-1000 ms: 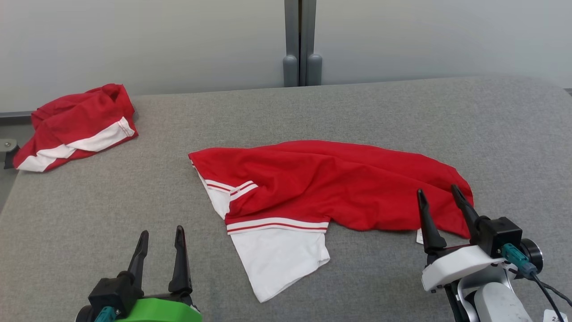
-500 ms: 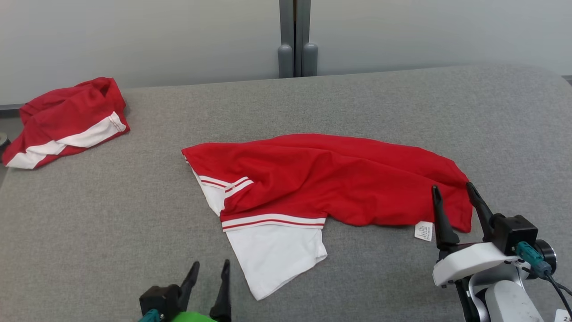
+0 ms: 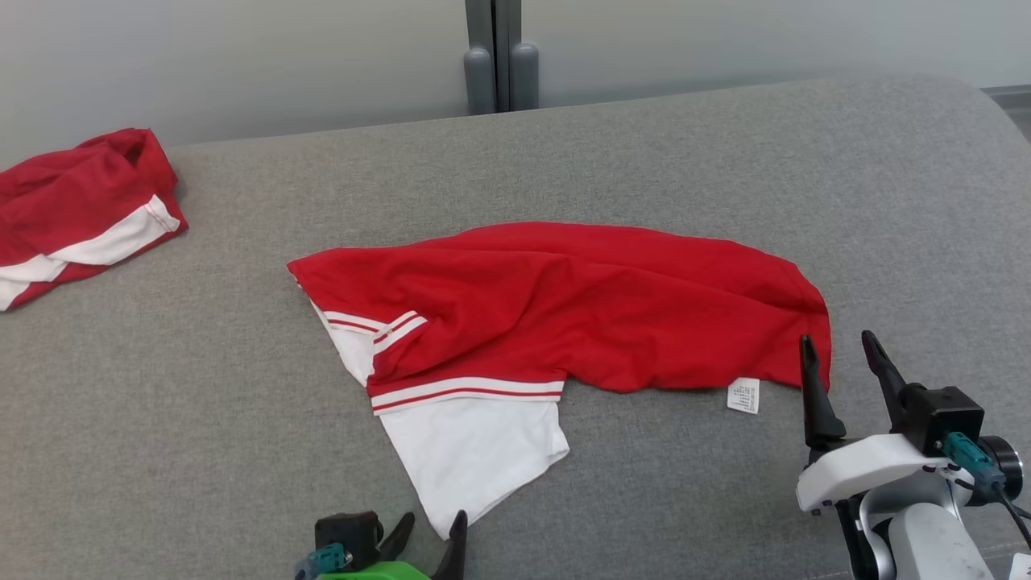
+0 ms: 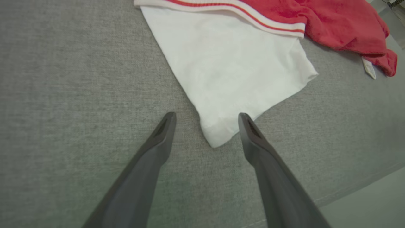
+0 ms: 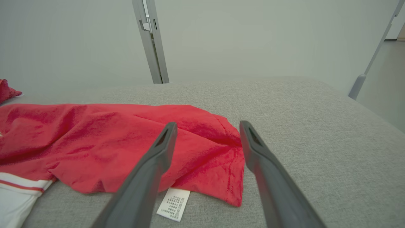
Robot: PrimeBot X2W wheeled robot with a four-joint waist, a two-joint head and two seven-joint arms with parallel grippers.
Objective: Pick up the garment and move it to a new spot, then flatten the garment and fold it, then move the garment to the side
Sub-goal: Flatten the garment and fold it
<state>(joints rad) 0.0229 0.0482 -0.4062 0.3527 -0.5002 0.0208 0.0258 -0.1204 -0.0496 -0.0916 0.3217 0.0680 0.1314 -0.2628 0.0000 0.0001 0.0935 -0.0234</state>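
Black left fingers: the left gripper (image 4: 206,114) has its two fingers spread wide and holds nothing; its tips are close over the grey fabric tabletop (image 4: 63,95).
White corner: the pointed corner (image 4: 215,139) of the shirt's white panel lies between the left tips, and the cloth widens away from them.
Black right fingers: the right gripper (image 5: 208,123) is also spread and empty, hovering above the tabletop.
Red end: the shirt's red end (image 5: 221,164) lies between and just beyond the right tips.
Care label: a white care label (image 5: 173,204) pokes out from under the red edge, close beside the base of the right fingers.
Shirt: the red-and-white shirt (image 3: 564,314) lies rumpled on the tabletop, ahead of both grippers and spanning the gap between them.
Long axis: it runs crosswise from one gripper's side to the other, with the white panel dropping toward the left fingers.
Nearer arm: each is near its own end; the left looks nearer to the cloth.
Other cloth: a second red-and-white garment (image 3: 72,201) lies bunched well apart, beyond and outward of the left fingers.
Next move: likely a pinch at each end, with the left gripper taking the white corner and the right taking the red end.
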